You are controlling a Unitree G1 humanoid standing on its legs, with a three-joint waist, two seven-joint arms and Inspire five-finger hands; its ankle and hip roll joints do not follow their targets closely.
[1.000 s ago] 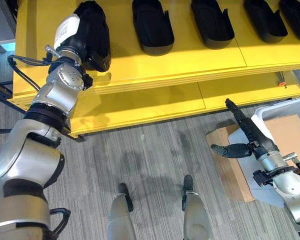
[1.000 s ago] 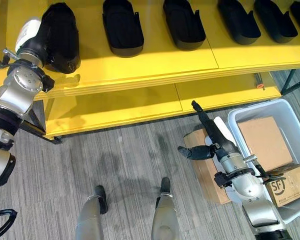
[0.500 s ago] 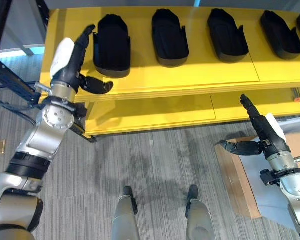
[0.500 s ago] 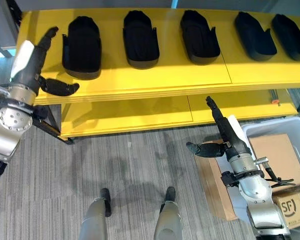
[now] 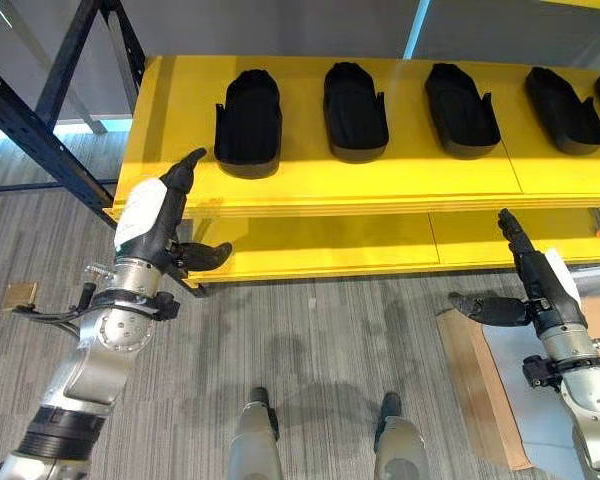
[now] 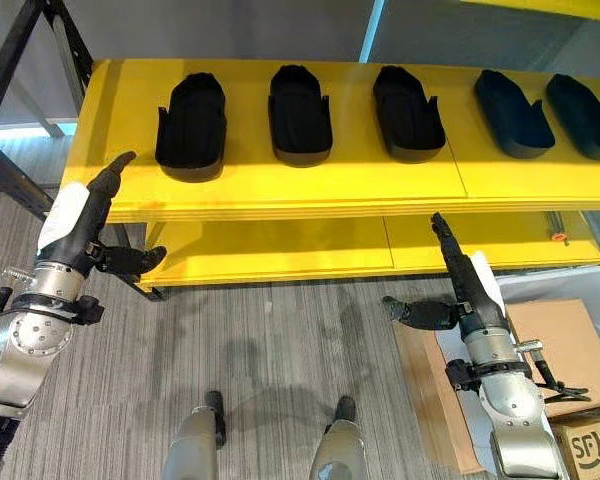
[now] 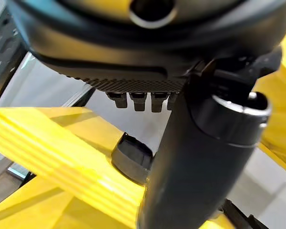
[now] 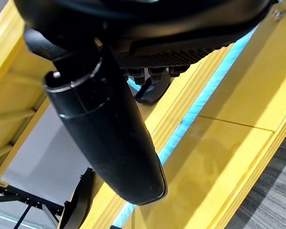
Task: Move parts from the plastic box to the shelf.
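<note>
Five parts on the shelf, both hands empty

Five black moulded parts are seen lying in a row on the top board of the yellow shelf point(image 6: 310, 190); the leftmost part point(image 6: 191, 125) lies nearest the left hand, with the others spaced evenly to its right. The left hand point(image 6: 80, 225) is held below and in front of the shelf's left end, fingers straight and thumb spread, with nothing in its grasp. The right hand point(image 6: 463, 283) is raised in front of the lower board, likewise flat-fingered and empty, thumb out to the side. The plastic box point(image 6: 580, 290) is seen at the lower right, on the floor by the right arm; cardboard point(image 6: 555, 345) can be made out inside it, but no part can be made out there.

A return to the box is judged to be the step in hand. To do it well, the right hand should be turned away from the shelf edge before being lowered; the box wall should be cleared from above, not brushed; the fingers should be kept straight until a part is found, then closed around its body, so that it can be carried level to a free place on the shelf.
</note>
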